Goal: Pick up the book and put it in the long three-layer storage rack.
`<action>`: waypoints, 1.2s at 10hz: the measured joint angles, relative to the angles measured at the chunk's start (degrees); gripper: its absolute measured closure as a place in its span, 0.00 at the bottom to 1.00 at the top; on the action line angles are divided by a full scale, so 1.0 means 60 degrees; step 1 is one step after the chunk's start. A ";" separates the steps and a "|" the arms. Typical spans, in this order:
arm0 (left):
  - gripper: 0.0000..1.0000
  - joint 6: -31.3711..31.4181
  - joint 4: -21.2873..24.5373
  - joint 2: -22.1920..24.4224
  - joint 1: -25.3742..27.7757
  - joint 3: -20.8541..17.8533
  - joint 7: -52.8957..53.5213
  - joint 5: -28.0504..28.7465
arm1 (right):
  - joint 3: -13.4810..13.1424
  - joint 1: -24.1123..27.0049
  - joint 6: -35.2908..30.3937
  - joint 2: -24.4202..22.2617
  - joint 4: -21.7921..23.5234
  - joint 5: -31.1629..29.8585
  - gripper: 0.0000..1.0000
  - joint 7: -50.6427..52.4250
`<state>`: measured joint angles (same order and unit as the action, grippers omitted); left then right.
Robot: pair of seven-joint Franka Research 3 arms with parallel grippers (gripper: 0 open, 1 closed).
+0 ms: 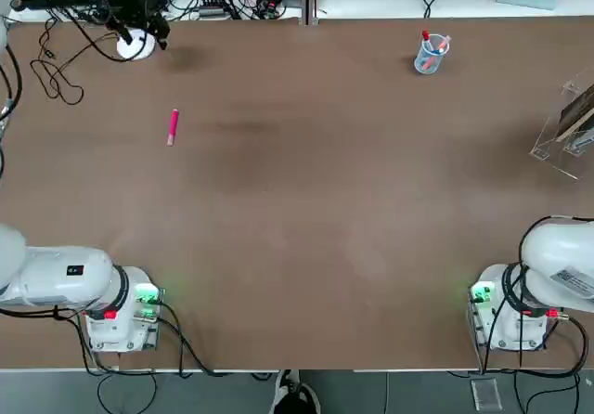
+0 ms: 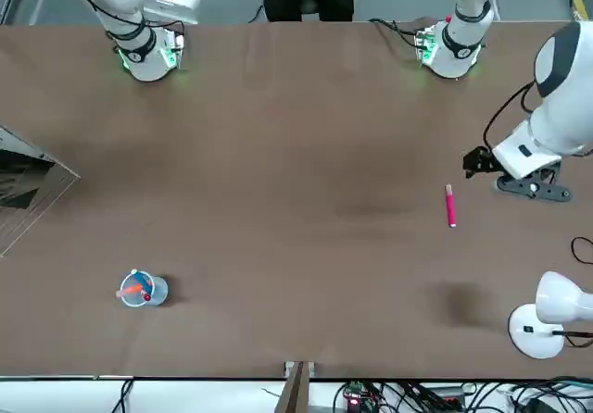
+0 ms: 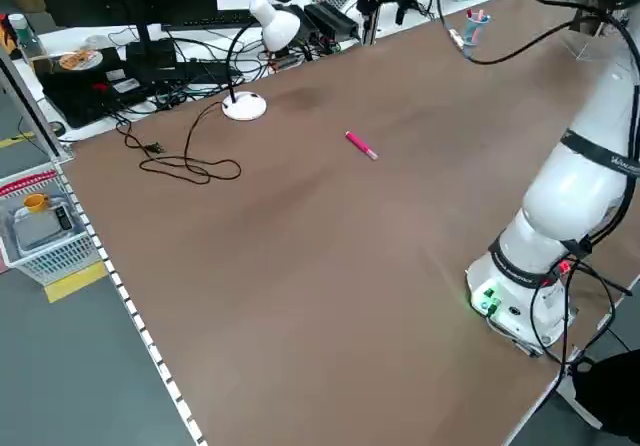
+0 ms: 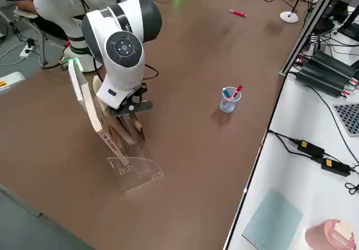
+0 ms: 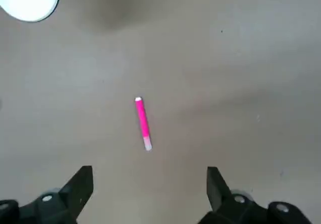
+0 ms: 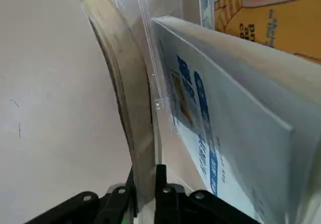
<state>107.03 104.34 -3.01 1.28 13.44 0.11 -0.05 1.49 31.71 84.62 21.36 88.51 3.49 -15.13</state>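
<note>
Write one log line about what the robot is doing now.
right pincer: shut on book at rack | left pincer: open above pink pen

A pink marker (image 1: 173, 126) lies at nine o'clock on the brown table (image 1: 306, 210). A white desk lamp (image 1: 135, 44) stands at eleven (cable trailing), a clear pen cup (image 1: 430, 54) at one.

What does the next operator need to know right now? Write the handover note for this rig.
Right gripper: shut on the book, holding it by its edge, leaning in the storage rack at the table's right edge.
Left gripper: open, empty, above a pink pen near the lamp base.
Done: book picked up and brought into the rack beside another book.
Left: release it, withdraw the right arm. Whether it is fully seated cannot be told.
</note>
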 joint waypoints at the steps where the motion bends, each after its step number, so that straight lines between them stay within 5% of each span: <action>1: 0.00 0.0000 0.0188 0.0239 -0.0004 -0.0083 0.0000 -0.0048 | 0.0003 -0.0002 0.0051 0.0000 0.0026 0.0000 0.85 0.0000; 6: 0.00 -0.0069 0.0860 0.1118 -0.0002 -0.0483 0.0009 -0.0124 | 0.0003 -0.0002 0.0384 0.0052 0.0222 -0.0004 0.85 0.0008; 12: 0.01 -0.0349 0.0951 0.1251 -0.0003 -0.1078 0.0010 -0.0439 | 0.0004 -0.0003 0.0857 0.0309 0.0226 -0.0004 0.85 0.0097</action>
<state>104.93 110.05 4.49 1.25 6.97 0.17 -2.69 1.51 31.69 89.77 23.21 89.87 3.46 -14.55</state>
